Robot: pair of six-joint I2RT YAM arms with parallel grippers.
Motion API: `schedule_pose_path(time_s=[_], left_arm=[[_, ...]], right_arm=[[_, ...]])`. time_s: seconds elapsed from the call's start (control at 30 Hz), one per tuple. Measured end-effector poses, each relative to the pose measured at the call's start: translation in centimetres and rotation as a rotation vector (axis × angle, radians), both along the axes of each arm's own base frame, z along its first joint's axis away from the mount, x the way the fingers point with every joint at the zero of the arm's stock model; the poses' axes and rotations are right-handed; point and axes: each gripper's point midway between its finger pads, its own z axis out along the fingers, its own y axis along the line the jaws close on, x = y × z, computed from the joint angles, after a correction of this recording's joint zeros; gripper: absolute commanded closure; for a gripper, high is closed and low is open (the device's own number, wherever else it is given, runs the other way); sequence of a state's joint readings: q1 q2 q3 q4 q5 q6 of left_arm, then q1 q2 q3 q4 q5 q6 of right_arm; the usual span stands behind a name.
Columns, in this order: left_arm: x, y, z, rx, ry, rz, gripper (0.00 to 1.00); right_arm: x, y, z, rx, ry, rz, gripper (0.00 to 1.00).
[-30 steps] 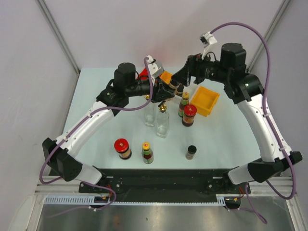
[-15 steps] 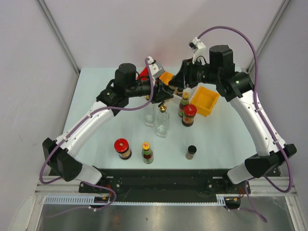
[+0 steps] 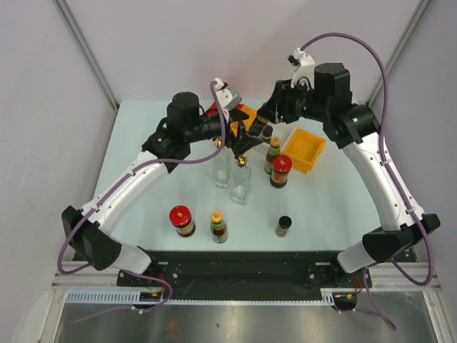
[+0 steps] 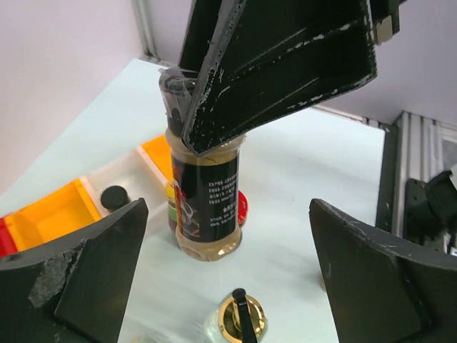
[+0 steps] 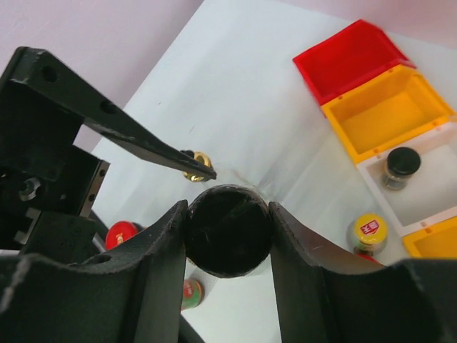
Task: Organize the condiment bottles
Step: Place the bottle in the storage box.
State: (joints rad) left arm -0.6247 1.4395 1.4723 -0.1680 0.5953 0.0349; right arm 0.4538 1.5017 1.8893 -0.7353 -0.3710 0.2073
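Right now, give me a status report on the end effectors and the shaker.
Left end effector open, off the shaker. Right end effector shut on its black cap. Gold-spout bottle close by.

Left arm (image 3: 136, 179): long links are cased in smooth white shells, with black joints set between them.
Right arm (image 3: 385, 182): the same white shells and black joints are seen.
Motors (image 3: 184, 108): a black round housing is carried near each wrist.
Bases (image 3: 93, 243): a bulky black block is fitted at the foot of each arm.
Cables (image 3: 344, 34): a purple cable is looped along each arm and is ended in a white plug (image 3: 303, 58).
Left fingers (image 4: 86, 286): matt black wedge-shaped plates, scuffed pale along the edges; small holes are drilled through one.
Right fingers (image 5: 153, 279): matt black, hollowed on the inner faces.
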Motion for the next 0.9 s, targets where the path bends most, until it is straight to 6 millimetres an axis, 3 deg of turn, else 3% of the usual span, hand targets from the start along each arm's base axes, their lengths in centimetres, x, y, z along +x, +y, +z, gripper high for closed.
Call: schedule_pose_path(time_s=[0.2,0.37,0.47,0.57,0.77,0.9], left_arm=[[0.9,1.1,2.5,-0.053,-0.039,0.102,0.00],[0.8,3.5,6.1,-0.136,-0.072,0.235,0.00],[0.6,5.4,8.4,-0.192,-0.086,0.331,0.00],[1.0,7.3,9.0,-0.213,-0.075,0.440,0.00],[3.2,11.7,6.5,-0.175,0.003,0.713,0.00],[4.6,14.3,4.3,-0.155,0.077,0.836,0.00]], right_arm=[[2.4,-1.3,0.8,-0.023,-0.073,-0.124,1.00],[6.9,-3.1,-0.1,-0.113,-0.161,-0.281,1.00],[10.4,-4.1,-2.9,-0.191,-0.168,-0.372,1.00],[13.9,-4.9,-6.8,-0.268,-0.141,-0.443,1.00],[18.1,-7.0,-15.5,-0.414,-0.040,-0.540,1.00],[19.9,-8.6,-17.5,-0.433,-0.026,-0.588,1.00]])
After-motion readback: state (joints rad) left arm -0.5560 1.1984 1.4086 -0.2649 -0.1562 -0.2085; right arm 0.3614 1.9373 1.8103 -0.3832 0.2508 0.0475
